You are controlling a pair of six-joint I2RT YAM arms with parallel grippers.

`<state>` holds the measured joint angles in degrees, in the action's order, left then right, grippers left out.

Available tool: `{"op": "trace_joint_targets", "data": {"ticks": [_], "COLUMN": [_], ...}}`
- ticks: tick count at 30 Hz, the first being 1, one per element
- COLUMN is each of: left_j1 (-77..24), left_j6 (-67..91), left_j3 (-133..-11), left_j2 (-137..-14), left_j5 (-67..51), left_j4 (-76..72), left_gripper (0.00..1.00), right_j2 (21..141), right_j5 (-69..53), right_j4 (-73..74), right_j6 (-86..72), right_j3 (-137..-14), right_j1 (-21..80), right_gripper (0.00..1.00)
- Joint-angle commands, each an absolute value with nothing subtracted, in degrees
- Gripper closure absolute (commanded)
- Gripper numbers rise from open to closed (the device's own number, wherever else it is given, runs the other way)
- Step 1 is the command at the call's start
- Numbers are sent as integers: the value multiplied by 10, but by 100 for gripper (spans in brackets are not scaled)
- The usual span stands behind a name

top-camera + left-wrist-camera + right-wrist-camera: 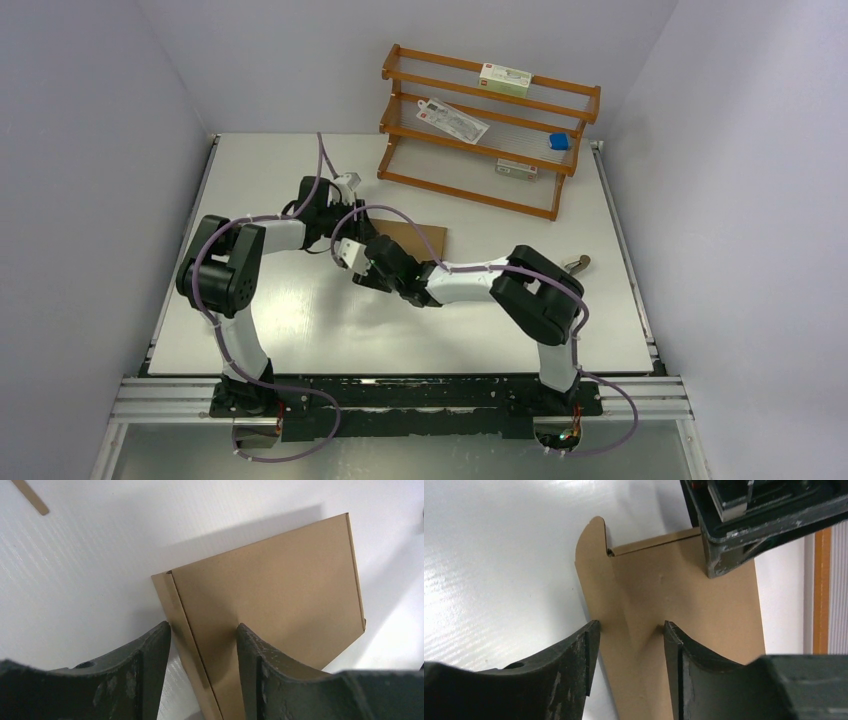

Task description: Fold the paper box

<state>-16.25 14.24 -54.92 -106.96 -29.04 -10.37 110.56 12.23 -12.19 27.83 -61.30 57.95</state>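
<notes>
Top view: paper box (418,240) lies flat mid-bench (300,320), both arms meeting over its near-left edge; wooden rack (490,125) behind.
L wrist: left gripper (202,655) jaws part-spread, straddling box's folded side flap.
R wrist: right gripper (630,655) jaws likewise astride raised flap edge w/ rounded tab; left gripper's tip sits on box beyond.

left arm (232,262): showing white link shells between bulky black joint housings
right arm (520,290): wearing the same white and black
cables: purple, looping along both arms (strapped on at intervals)
wrist cameras: sitting as small white blocks
fingers (132,672): looking black, curved, scuffed with pale wear marks
bases: bolting to a black plate
</notes>
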Motion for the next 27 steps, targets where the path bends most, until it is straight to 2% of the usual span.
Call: {"op": "trace_joint_targets", "data": {"ticks": [1, 4, 13, 27], "left_j1": [-168, -167, -167, -167], "left_j6": [107, 103, 100, 102], "left_j3": [-534, -535, -533, -533], "left_j2": [-1080, -1080, -1078, -1084], "left_j5": [-260, -252, -260, -276], "left_j4": [-23, -20, -25, -28], "left_gripper": [44, 43, 43, 42], "right_j2": [1072, 1046, 964, 990], "right_j5": [132, 135, 111, 118], "right_j4": [-34, -11, 16, 7], "right_j6": [256, 240, 198, 198], "right_j3": [-609, -595, -540, -521], "right_j1": [572, 569, 510, 502], "right_gripper": [44, 41, 39, 41]}}
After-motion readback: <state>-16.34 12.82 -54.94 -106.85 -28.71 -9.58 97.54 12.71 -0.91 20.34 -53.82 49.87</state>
